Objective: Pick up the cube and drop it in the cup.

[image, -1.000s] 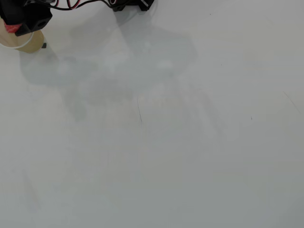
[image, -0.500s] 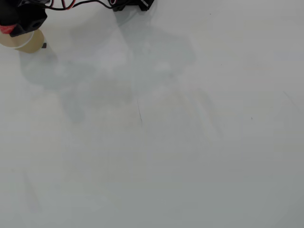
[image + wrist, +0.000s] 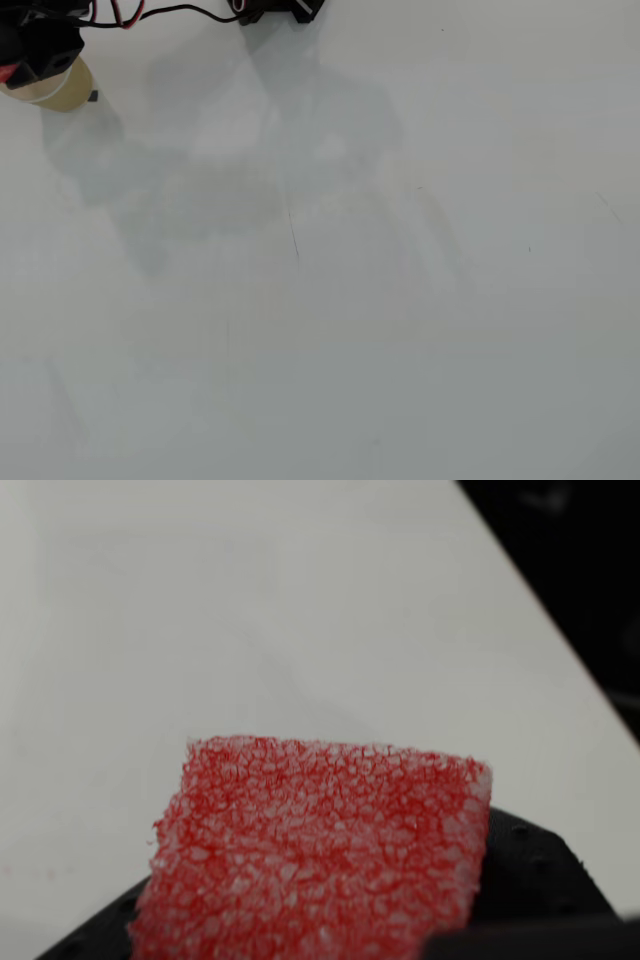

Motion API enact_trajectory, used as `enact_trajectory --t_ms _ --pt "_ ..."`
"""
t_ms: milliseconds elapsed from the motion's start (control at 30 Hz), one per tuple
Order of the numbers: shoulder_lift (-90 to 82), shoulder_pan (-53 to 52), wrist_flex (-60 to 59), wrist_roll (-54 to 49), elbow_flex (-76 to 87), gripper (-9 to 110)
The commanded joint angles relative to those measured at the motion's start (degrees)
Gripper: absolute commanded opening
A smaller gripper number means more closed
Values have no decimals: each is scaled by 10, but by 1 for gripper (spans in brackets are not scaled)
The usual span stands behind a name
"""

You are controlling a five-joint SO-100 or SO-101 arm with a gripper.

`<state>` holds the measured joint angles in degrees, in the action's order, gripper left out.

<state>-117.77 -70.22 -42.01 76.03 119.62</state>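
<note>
In the wrist view the red speckled cube [image 3: 320,850] fills the lower middle, right in front of the camera, with a black finger [image 3: 535,865] showing behind it at the lower right. In the overhead view my gripper [image 3: 30,55] is at the far top left corner, directly over the tan cup [image 3: 62,88] and hiding most of its mouth. A sliver of the red cube [image 3: 8,72] shows at the left edge beside the gripper. The gripper is shut on the cube and holds it above the table.
Black and red cables [image 3: 150,14] and the arm's black base [image 3: 280,10] run along the top edge of the overhead view. The white table [image 3: 350,300] stretches over the whole view. In the wrist view the table's edge [image 3: 545,610] runs diagonally at the upper right, dark beyond it.
</note>
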Motion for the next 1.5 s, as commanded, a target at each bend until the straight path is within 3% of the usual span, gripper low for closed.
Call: enact_trajectory --t_ms 0,633,1467 --pt "-11 6 8 -4 -97 10" --pt "-20 -5 -70 -10 -71 9" --pt "-2 -9 -64 -10 -82 9"
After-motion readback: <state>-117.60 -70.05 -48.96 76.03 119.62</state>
